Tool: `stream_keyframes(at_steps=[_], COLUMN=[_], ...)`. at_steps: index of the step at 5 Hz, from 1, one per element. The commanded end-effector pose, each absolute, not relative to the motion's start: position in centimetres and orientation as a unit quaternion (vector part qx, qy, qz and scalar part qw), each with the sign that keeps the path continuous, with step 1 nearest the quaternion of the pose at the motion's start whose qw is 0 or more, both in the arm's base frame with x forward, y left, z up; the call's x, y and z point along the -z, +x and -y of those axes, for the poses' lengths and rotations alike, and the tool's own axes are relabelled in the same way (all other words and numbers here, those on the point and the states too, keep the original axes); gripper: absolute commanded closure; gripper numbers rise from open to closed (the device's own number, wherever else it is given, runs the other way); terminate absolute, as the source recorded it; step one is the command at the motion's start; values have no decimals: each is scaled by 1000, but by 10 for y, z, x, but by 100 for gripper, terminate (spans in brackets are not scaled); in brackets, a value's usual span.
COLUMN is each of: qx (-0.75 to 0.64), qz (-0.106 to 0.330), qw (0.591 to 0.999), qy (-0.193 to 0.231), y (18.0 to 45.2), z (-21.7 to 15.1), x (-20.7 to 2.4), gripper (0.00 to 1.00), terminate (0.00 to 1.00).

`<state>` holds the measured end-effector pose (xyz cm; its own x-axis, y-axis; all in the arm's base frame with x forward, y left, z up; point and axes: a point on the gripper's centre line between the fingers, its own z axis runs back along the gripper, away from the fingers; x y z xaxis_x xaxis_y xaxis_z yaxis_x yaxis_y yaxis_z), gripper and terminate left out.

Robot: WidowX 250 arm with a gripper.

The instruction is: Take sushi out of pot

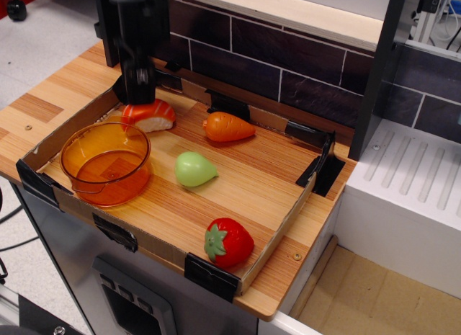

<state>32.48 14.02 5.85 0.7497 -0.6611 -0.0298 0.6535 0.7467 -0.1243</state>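
Jaws: the gripper [137, 90] hangs above the sushi, blurred and dark; whether its jaws stand apart or together I cannot tell, and nothing shows between them.
Just below the jaws: the sushi [149, 115] lies on the tray's wood, salmon side up, seemingly free of the fingers.
In front of the jaws, nearer the camera: the pot [106, 162], upright and empty, its far rim just beside the sushi; touching or not is unclear.
Right of the jaws: the carrot [227, 127], near; the green pear [194, 169] further toward the camera.
Far from the jaws: the strawberry [229, 243], by the cardboard tray [277, 230] at its near corner.
Step in hand: judged from the lie of things, the sushi is out of the pot, so this looks like the release and retreat.
Next move: probably a straight lift clear, without nudging the sushi or the pot's rim.
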Motion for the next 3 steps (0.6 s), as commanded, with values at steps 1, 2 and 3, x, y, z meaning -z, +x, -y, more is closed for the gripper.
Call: stream_keyframes(at_steps=[1, 2, 3], qx=[340, 348, 348], qz=[48, 44, 44], qw=[938, 935, 935], qy=[-46, -48, -48], y=[328, 323, 323], z=[-146, -143, -143], x=[-139, -145, -145], gripper=[0, 0, 0], terminate=[0, 0, 100])
